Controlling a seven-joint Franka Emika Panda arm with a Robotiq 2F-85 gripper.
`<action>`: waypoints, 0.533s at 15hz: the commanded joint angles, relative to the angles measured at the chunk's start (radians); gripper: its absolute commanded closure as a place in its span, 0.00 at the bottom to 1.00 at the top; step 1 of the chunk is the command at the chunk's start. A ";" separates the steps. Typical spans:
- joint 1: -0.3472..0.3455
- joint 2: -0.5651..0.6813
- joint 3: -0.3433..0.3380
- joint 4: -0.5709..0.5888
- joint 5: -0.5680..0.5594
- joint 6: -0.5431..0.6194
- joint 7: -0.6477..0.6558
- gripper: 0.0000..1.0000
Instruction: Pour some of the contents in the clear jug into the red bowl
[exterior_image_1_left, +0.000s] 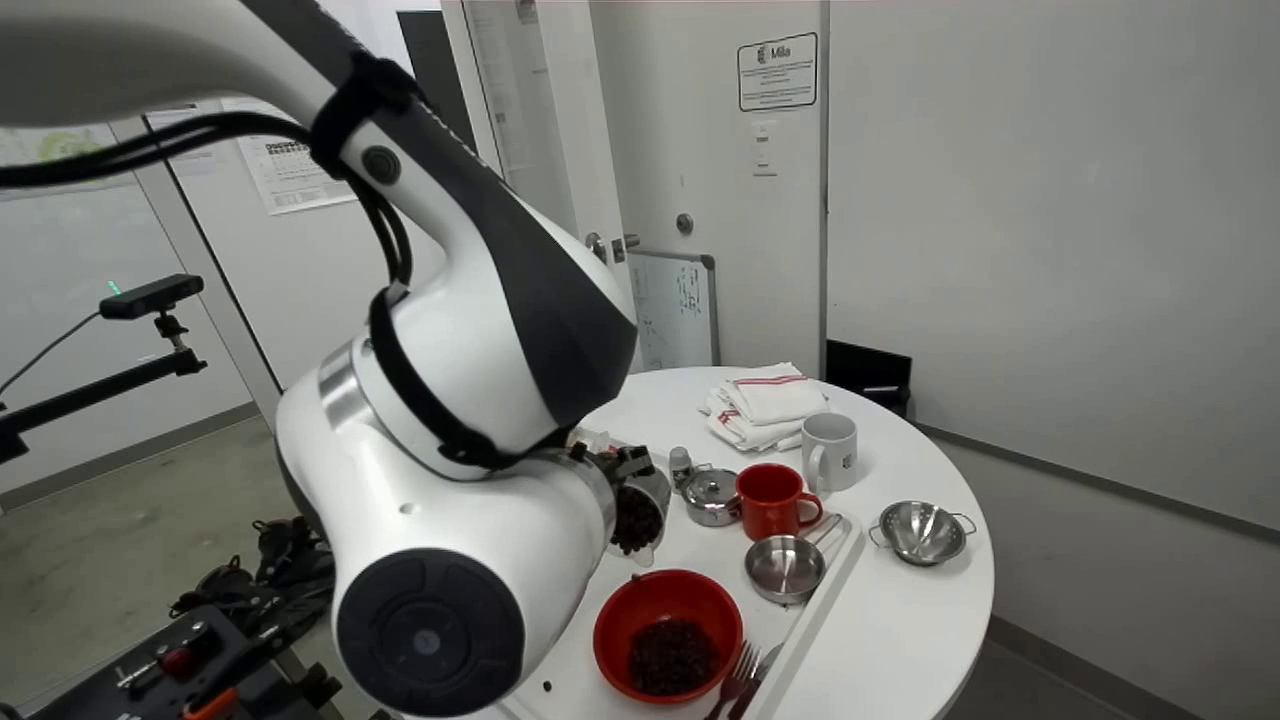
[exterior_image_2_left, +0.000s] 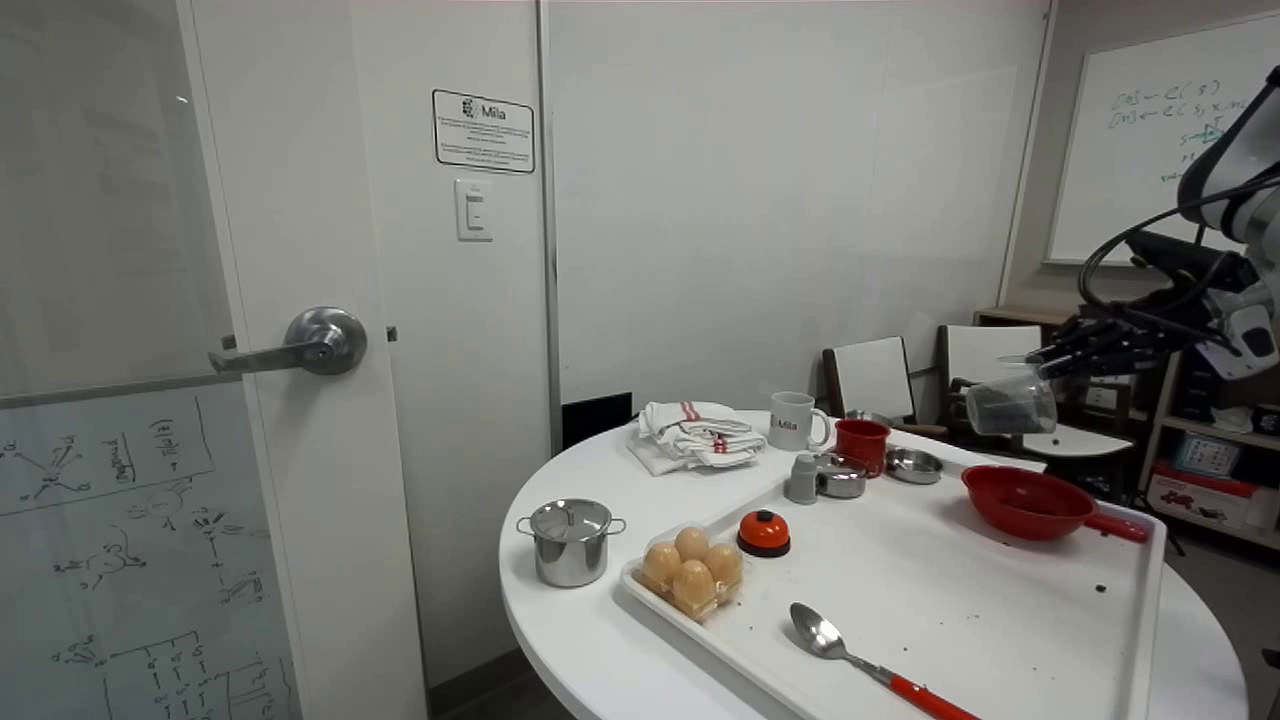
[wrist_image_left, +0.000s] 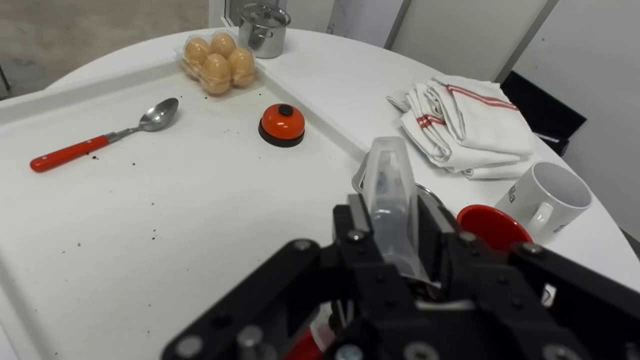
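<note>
The clear jug (exterior_image_1_left: 640, 515) is held in the air, tilted, its open mouth facing toward the red bowl (exterior_image_1_left: 668, 585). Dark pieces lie inside the jug near its mouth. In an exterior view the jug (exterior_image_2_left: 1008, 405) hangs above the red bowl (exterior_image_2_left: 1030, 510), with a gap between them. The bowl holds a heap of dark reddish-brown pieces. My gripper (wrist_image_left: 392, 220) is shut on the jug's clear handle (wrist_image_left: 391, 200), which shows between the fingertips in the wrist view. The jug's body is mostly hidden there behind the gripper.
On the white tray (wrist_image_left: 200, 200) are a red-handled spoon (wrist_image_left: 157, 115), an orange bell (wrist_image_left: 283, 124), eggs (wrist_image_left: 216, 74), a steel bowl (exterior_image_1_left: 785, 568), and a fork (exterior_image_1_left: 742, 668). A red mug (exterior_image_1_left: 770, 500), white mug (exterior_image_1_left: 830, 450) and towels (exterior_image_1_left: 770, 400) stand beyond the jug.
</note>
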 joint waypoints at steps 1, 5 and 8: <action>-0.019 0.028 -0.013 0.015 0.014 -0.097 -0.049 0.93; -0.033 0.054 -0.026 0.001 0.011 -0.155 -0.097 0.93; -0.042 0.069 -0.035 0.001 0.011 -0.198 -0.128 0.93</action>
